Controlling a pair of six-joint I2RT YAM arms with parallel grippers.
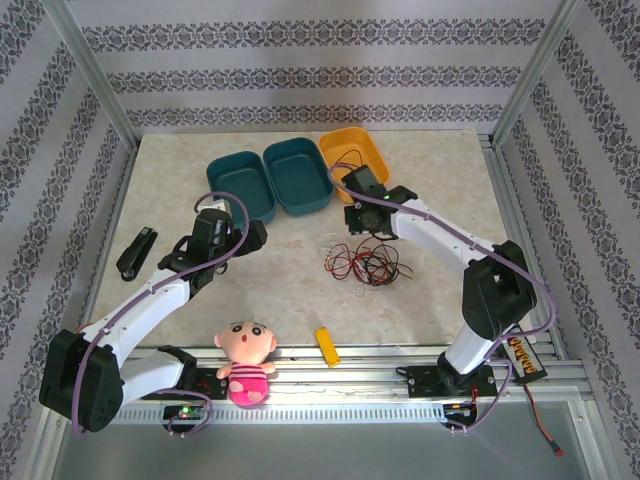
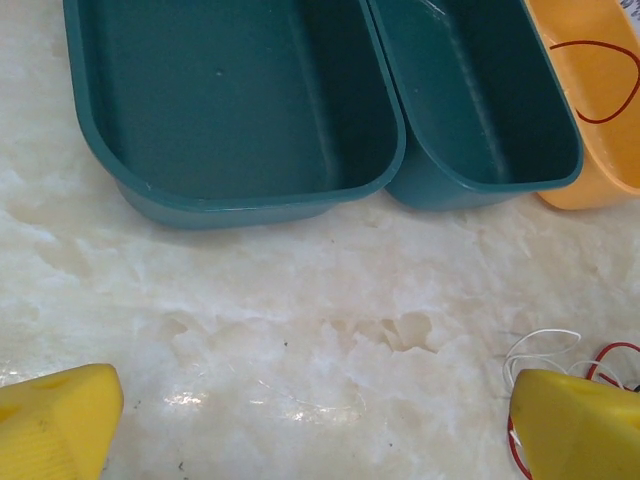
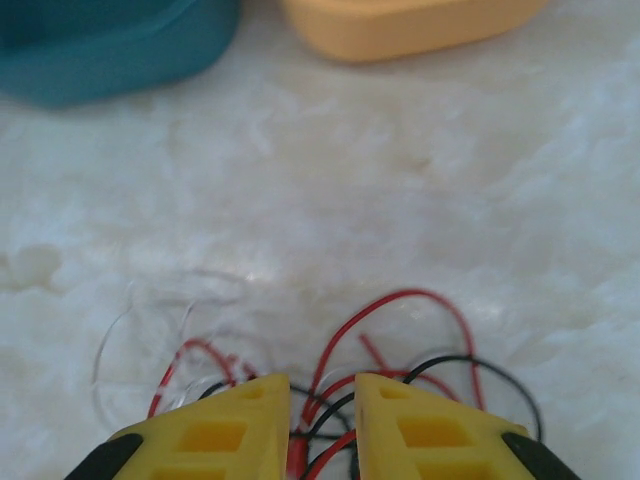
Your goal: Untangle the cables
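Note:
The cables (image 1: 365, 265) lie as a loose tangle of red, black and white wires on the marble table (image 1: 440, 180), right of centre. My right gripper (image 1: 368, 228) is at the tangle's far edge. In the right wrist view its yellow fingers (image 3: 215, 430) stand a narrow gap apart, open, with red and black strands (image 3: 400, 330) running between and under them. My left gripper (image 2: 315, 400) is wide open over bare table, with nothing between its fingers (image 2: 60, 420). A white loop (image 2: 540, 345) of the tangle lies by its right finger. One red wire (image 2: 600, 80) lies inside the orange tub.
Two teal tubs (image 1: 240, 185) (image 1: 300, 175) and an orange tub (image 1: 355, 150) stand in a row at the back. A black stapler (image 1: 135, 252) lies at the left; a doll (image 1: 245, 360) and a yellow block (image 1: 327, 345) lie near the front edge.

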